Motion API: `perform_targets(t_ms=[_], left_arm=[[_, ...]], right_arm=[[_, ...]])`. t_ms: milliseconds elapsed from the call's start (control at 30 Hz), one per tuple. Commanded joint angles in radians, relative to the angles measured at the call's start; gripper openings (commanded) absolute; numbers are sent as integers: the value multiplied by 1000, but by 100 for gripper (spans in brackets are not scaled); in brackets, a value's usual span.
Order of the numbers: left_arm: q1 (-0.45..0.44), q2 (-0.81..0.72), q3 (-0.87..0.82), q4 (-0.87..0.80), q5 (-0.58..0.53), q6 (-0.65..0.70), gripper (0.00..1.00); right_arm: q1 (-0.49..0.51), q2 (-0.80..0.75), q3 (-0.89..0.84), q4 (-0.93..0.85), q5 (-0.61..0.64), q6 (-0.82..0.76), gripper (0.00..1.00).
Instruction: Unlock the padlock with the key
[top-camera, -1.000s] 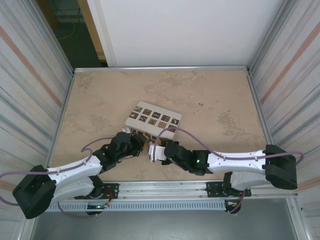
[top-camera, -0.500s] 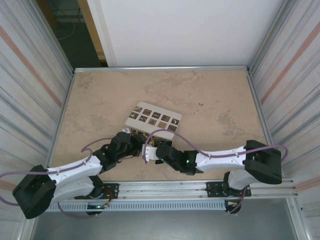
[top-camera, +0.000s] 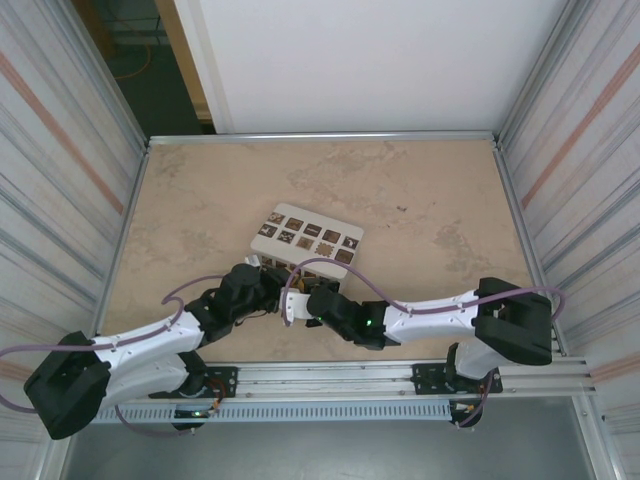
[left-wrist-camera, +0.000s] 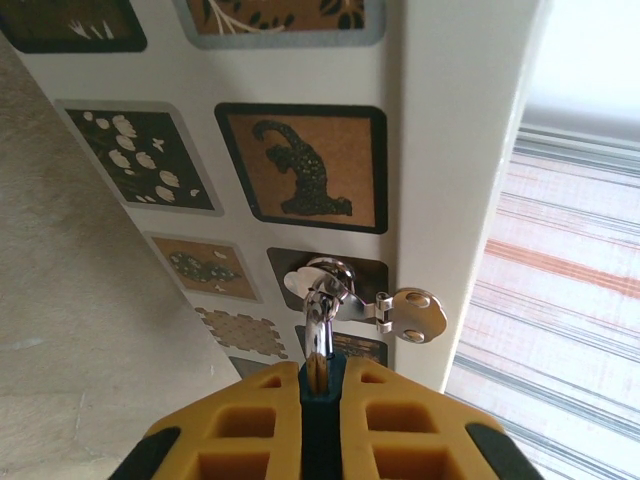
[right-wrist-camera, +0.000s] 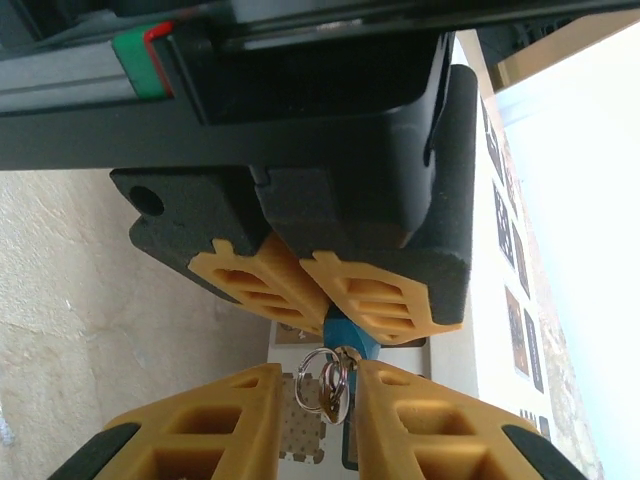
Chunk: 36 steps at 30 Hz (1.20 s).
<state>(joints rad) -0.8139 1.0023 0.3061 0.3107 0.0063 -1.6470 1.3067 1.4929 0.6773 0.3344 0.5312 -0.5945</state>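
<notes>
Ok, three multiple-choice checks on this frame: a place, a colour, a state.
1. The shackle of the padlock is hooked through: A the hasp on the white box; B the table rail; C nothing.
2. The padlock body is: A red; B blue; C white.
3. The left claw is: A wide open; B holding a key ring; C shut on the padlock.
1 A, left wrist view shows it looped there; 2 B, blue shows between the fingers; 3 C, its yellow fingers pinch the body.

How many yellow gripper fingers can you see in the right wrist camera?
4. Two fingers of the right gripper at the bottom edge, either side of the key ring; two fingers of the left gripper above them, shut on the padlock. None looks hidden.
</notes>
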Motion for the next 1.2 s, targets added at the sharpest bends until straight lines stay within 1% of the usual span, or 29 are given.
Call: perform_targets(t_ms=[0, 233, 367, 633, 800, 900, 1067, 1167], left_arm=[[-1, -31, 19, 50, 1, -3, 0], [-1, -33, 17, 51, 1, -5, 0], [-1, -33, 16, 51, 2, -4, 0], [-1, -28, 16, 57, 5, -4, 0], [-1, -19, 15, 66, 12, -4, 0], [-1, -12, 15, 75, 15, -4, 0], [-1, 5, 17, 93, 26, -5, 0], [-1, 13, 17, 100, 33, -8, 0]], right_arm=[[-14, 21, 27, 28, 24, 13, 23], [-29, 30, 25, 34, 30, 33, 20], [-34, 35, 25, 37, 29, 39, 15], [-35, 38, 32, 45, 19, 59, 12], [-35, 40, 34, 50, 19, 78, 6], [-35, 41, 37, 53, 19, 94, 0], [-35, 38, 33, 67, 20, 134, 0], [-36, 31, 26, 85, 18, 189, 0]])
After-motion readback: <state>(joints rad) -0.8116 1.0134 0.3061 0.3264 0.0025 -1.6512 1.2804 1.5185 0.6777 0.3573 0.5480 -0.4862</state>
